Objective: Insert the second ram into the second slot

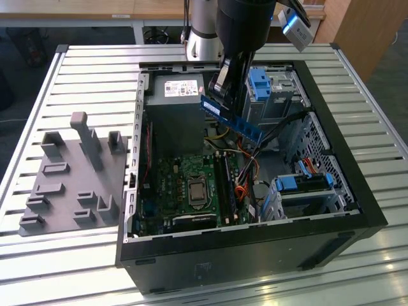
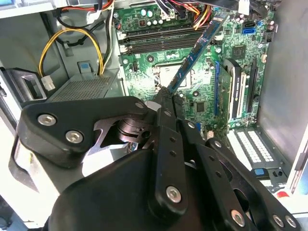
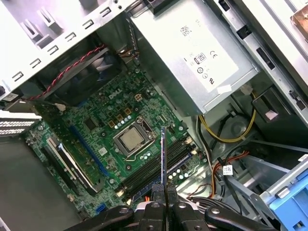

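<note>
The gripper is clamped near the middle of the second ram, holding it tilted above the open case.
The stick hangs well above the memory slots. Gripped near the middle and slanted, it could twist in the grip, meet a slot askew, or snag the orange cables just beside them.

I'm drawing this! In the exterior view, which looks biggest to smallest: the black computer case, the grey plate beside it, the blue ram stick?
Computer case, largest.
Grey plate, next.
Ram stick, smallest.
</note>
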Available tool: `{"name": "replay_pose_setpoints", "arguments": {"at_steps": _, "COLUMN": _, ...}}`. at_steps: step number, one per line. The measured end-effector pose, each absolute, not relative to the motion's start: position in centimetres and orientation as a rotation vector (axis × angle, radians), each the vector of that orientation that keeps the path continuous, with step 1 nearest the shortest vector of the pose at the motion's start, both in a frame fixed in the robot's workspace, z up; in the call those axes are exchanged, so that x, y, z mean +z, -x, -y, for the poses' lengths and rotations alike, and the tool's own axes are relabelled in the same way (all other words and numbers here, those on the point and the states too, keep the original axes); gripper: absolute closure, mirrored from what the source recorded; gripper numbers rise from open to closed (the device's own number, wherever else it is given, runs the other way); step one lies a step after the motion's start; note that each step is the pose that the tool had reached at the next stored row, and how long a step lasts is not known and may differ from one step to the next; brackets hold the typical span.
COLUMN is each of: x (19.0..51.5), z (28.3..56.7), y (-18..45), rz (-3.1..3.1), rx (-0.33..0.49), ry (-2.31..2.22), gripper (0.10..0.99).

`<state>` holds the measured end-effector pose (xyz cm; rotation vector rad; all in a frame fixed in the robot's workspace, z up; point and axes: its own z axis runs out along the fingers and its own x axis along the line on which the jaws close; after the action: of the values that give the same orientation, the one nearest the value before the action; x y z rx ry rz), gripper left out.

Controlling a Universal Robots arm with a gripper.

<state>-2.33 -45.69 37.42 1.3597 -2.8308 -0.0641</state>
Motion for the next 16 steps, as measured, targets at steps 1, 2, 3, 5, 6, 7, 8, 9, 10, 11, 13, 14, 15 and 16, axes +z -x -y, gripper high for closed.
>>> {"name": "replay_pose_setpoints", "arguments": {"at_steps": 1, "x": 37.41, "z": 45.69, "y": 2.33, "rz": 2.834, "rx": -0.064, "ry": -1.353, "gripper": 0.957}}
{"name": "replay_pose_setpoints", "arguments": {"at_steps": 2, "x": 37.41, "z": 45.69, "y": 2.33, "rz": 2.838, "rx": -0.064, "ry": -1.346, "gripper": 0.957}}
{"name": "replay_pose_setpoints", "arguments": {"at_steps": 3, "x": 37.41, "z": 45.69, "y": 2.33, "rz": 2.841, "rx": -0.064, "ry": -1.338, "gripper": 0.957}}
{"name": "replay_pose_setpoints", "arguments": {"at_steps": 5, "x": 37.41, "z": 45.69, "y": 2.33, "rz": 2.849, "rx": -0.064, "ry": -1.323, "gripper": 0.957}}
{"name": "replay_pose_setpoints", "arguments": {"at_steps": 6, "x": 37.41, "z": 45.69, "y": 2.33, "rz": 2.853, "rx": -0.064, "ry": -1.315, "gripper": 0.957}}
{"name": "replay_pose_setpoints", "arguments": {"at_steps": 7, "x": 37.40, "z": 45.69, "y": 2.33, "rz": 2.857, "rx": -0.064, "ry": -1.306, "gripper": 0.957}}
{"name": "replay_pose_setpoints", "arguments": {"at_steps": 8, "x": 37.40, "z": 45.69, "y": 2.33, "rz": 2.861, "rx": -0.064, "ry": -1.296, "gripper": 0.957}}
{"name": "replay_pose_setpoints", "arguments": {"at_steps": 9, "x": 37.40, "z": 45.69, "y": 2.33, "rz": 2.866, "rx": -0.064, "ry": -1.287, "gripper": 0.957}}
{"name": "replay_pose_setpoints", "arguments": {"at_steps": 10, "x": 37.40, "z": 45.69, "y": 2.33, "rz": 2.870, "rx": -0.064, "ry": -1.278, "gripper": 0.957}}
{"name": "replay_pose_setpoints", "arguments": {"at_steps": 11, "x": 37.40, "z": 45.69, "y": 2.33, "rz": 2.874, "rx": -0.064, "ry": -1.270, "gripper": 0.957}}
{"name": "replay_pose_setpoints", "arguments": {"at_steps": 13, "x": 37.40, "z": 45.69, "y": 2.33, "rz": 2.886, "rx": -0.064, "ry": -1.242, "gripper": 0.957}}
{"name": "replay_pose_setpoints", "arguments": {"at_steps": 14, "x": 37.40, "z": 45.69, "y": 2.33, "rz": 2.894, "rx": -0.064, "ry": -1.224, "gripper": 0.957}}
{"name": "replay_pose_setpoints", "arguments": {"at_steps": 15, "x": 37.40, "z": 45.69, "y": 2.33, "rz": 2.902, "rx": -0.064, "ry": -1.206, "gripper": 0.957}}
{"name": "replay_pose_setpoints", "arguments": {"at_steps": 16, "x": 37.39, "z": 45.69, "y": 2.33, "rz": 2.910, "rx": -0.064, "ry": -1.187, "gripper": 0.957}}
